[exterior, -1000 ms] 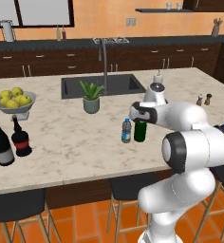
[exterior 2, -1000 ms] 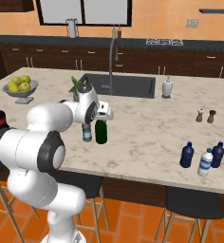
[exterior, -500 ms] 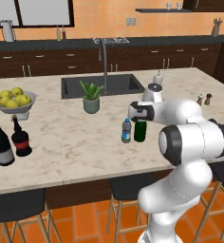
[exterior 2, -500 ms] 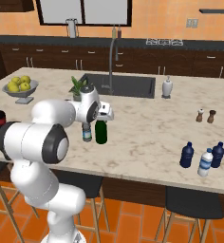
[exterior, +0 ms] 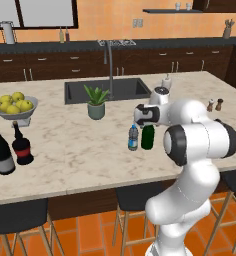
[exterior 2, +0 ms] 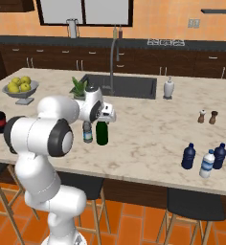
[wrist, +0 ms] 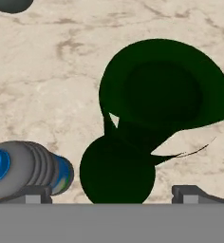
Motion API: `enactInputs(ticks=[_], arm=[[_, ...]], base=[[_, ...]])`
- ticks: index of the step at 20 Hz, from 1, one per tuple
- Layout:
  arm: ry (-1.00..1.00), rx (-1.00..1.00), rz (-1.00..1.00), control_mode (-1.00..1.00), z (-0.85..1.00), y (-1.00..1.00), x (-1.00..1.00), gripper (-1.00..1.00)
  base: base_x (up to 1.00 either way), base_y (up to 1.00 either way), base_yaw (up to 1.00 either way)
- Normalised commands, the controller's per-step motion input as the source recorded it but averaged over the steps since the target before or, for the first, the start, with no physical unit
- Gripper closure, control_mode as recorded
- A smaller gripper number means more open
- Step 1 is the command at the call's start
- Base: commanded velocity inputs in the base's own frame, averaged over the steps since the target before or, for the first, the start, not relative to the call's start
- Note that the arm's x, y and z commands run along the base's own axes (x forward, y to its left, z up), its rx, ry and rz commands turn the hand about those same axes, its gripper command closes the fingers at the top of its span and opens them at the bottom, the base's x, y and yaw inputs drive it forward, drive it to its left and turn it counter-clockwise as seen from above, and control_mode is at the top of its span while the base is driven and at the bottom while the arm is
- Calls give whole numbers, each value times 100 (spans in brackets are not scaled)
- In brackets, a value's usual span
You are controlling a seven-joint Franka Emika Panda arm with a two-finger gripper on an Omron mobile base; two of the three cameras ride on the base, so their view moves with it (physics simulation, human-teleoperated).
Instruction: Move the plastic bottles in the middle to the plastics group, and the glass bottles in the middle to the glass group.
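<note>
The green glass bottle stands upright on the counter right under the pincer, top between the wide-open tips, and the clear bottle with the blue cap is upright just beside it, a bit off to one side of the pincer. The glass group, two dark bottles, one red-topped, stands well off near the counter's far left end.

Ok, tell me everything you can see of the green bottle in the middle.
The green bottle is dark green and glassy, standing upright on the marble counter in front of the sink. A small clear plastic bottle stands close beside it. The open pincer hangs directly above, its fingertips either side of the top, not gripping it.
</note>
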Motion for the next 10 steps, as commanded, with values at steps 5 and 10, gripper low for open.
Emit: enactInputs(ticks=[5, 10], arm=[[1, 0, 0, -100, -28, 0, 4, -100], [-3, 0, 0, -100, -13, 0, 0, -100]], base=[[0, 0, 0], [0, 0, 0]])
